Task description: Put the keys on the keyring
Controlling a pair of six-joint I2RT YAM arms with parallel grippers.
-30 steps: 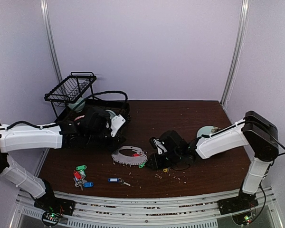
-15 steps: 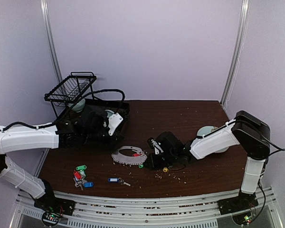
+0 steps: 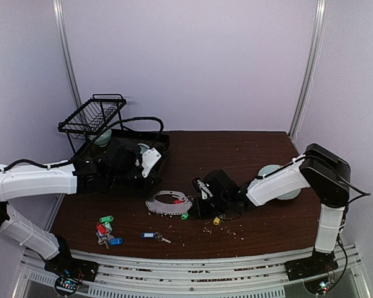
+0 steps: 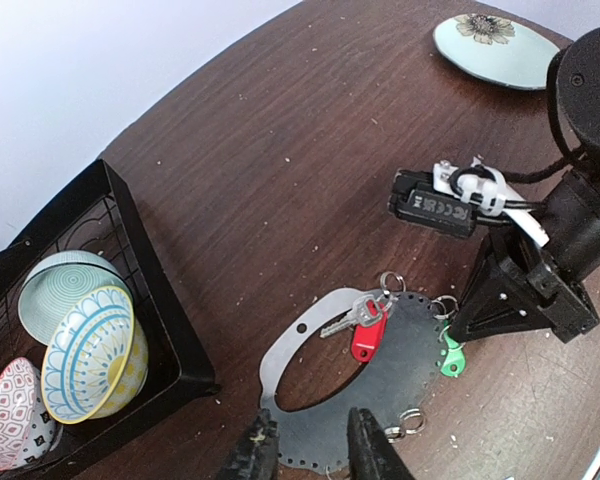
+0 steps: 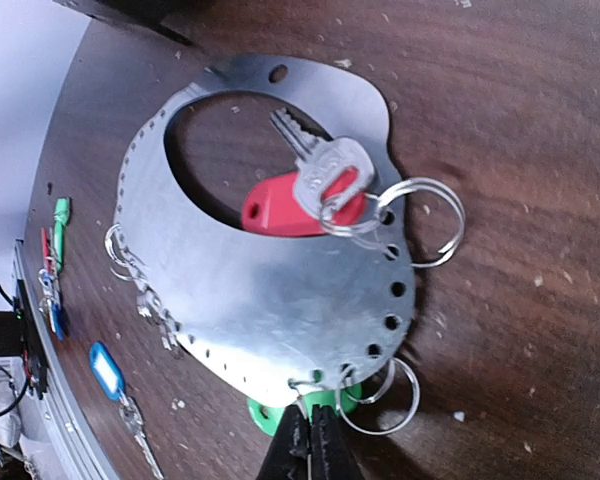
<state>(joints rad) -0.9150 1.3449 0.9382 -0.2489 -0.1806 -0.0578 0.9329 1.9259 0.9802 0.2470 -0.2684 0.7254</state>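
Observation:
The keyring, a flat silver oval plate, lies mid-table. A red-tagged key hangs on a wire ring at its rim. My right gripper is shut, with its tips at the plate's edge. They sit over a green tag and a thin wire ring there; whether the wire is pinched does not show. My left gripper hovers over the opposite edge of the keyring, fingers apart, with nothing between them. Loose keys lie near the front: green, red, two blue, and a yellow one.
A black wire basket stands at the back left, beside a black tray holding patterned bowls. A pale green plate lies behind the right arm. Crumbs dot the dark wooden table.
My right gripper has closed from partly open to shut and edged left to the keyring's rim. My left gripper drew back slightly to the left. The keyring stayed put.

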